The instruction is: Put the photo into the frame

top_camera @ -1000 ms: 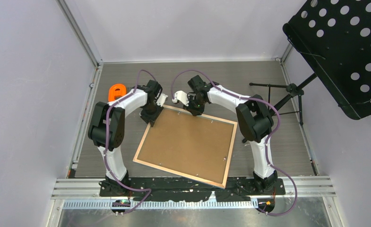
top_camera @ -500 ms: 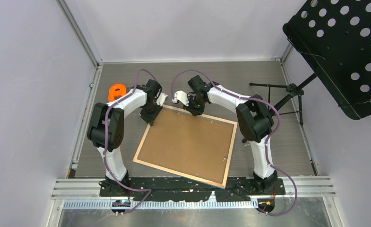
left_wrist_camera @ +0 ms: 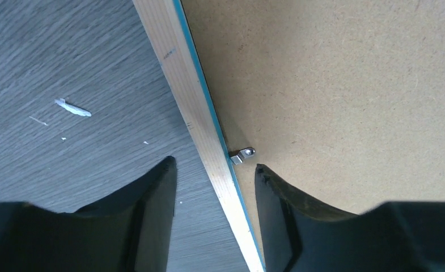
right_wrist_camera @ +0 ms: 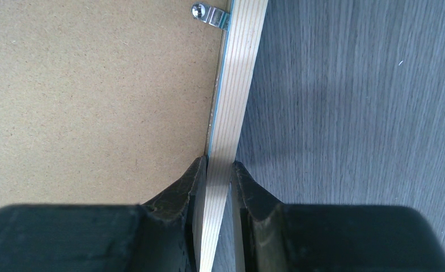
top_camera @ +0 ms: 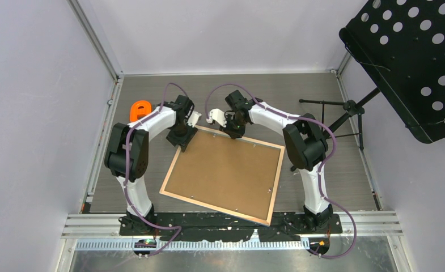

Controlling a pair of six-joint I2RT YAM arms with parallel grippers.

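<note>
A large thin picture frame (top_camera: 275, 186) lies flat and face down in the middle of a dark grey wood-grain table (top_camera: 299, 96), turned slightly so that its far-left corner points toward the left arm. Its light wood back faces up, and a plain brown backing board (top_camera: 223, 173) fills the opening, hiding anything beneath it. Both arms reach over to the frame's far side. The left gripper (left_wrist_camera: 215, 173) sits at the far-left corner with its two black fingers (left_wrist_camera: 152, 195) spread apart, one over the table and one over the board, straddling the wood rim with a gap on each side. A small metal clip (left_wrist_camera: 243, 153) sits on the rim's inner edge just ahead of the fingers, next to a thin blue line along that edge. The right gripper (right_wrist_camera: 219, 170) is further right on the far edge, its fingers pressed tight against both sides of the wood rim, clamping it. Another metal clip (right_wrist_camera: 207, 13) sits further along that rim. A small orange object (top_camera: 140, 109) rests on the table at the far left, apart from the frame. A black perforated music stand (top_camera: 412, 62) stands at the far right.
</note>
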